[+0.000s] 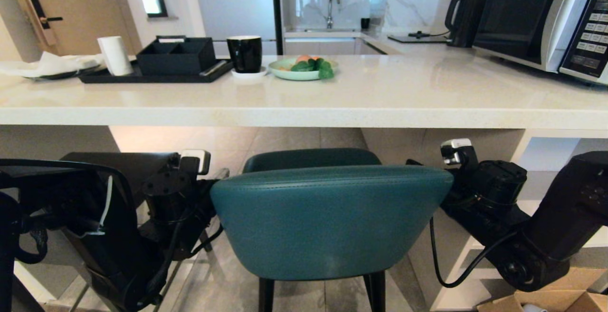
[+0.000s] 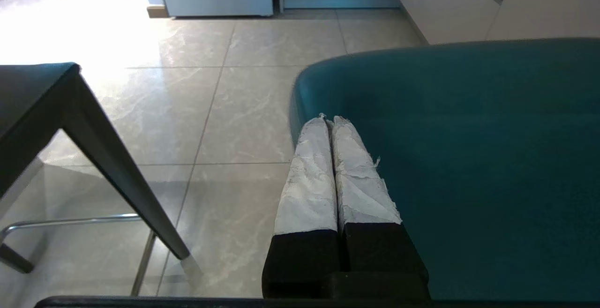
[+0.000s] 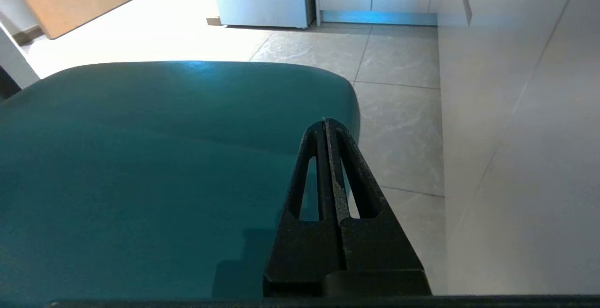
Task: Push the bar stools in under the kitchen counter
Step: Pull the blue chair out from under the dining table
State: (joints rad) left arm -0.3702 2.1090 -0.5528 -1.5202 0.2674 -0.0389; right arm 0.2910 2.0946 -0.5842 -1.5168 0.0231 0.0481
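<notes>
You are looking from the robot's head at the long white desk (image 1: 332, 105), whose front edge runs across the whole view. Directly before you stands the teal stool (image 1: 327, 222), its curved back facing you. Its seat reaches forward beneath the desk's edge, while the back sits just below and on your side of that edge.

To the left stands the dark grey stool (image 1: 118, 169), partly hidden behind the left arm. In the left wrist view its seat corner and 1 tapered leg show over the tiled floor (image 2: 243, 106), beside the teal stool but apart from it.

Your left hand (image 2: 330, 120) sits at the left end of the teal stool's back. Its 2 white-wrapped fingers (image 2: 309, 176) are pressed together, holding nothing, with the tips at the rounded edge of the back. Whether they touch it, you cannot tell.

Your right hand (image 3: 325, 121) sits at the right end of the same back. Its 2 black fingers (image 3: 356, 176) are also closed flat against each other, holding nothing, with the tips near the back's corner. A white panel (image 3: 515, 134) stands close beside it.

On the desk, from left to right, are a black tray (image 1: 142, 78) with a white roll (image 1: 115, 55) and a black box (image 1: 176, 54), a black cup (image 1: 244, 53), a pale green plate (image 1: 297, 74) with food, and a microwave (image 1: 541, 15).
</notes>
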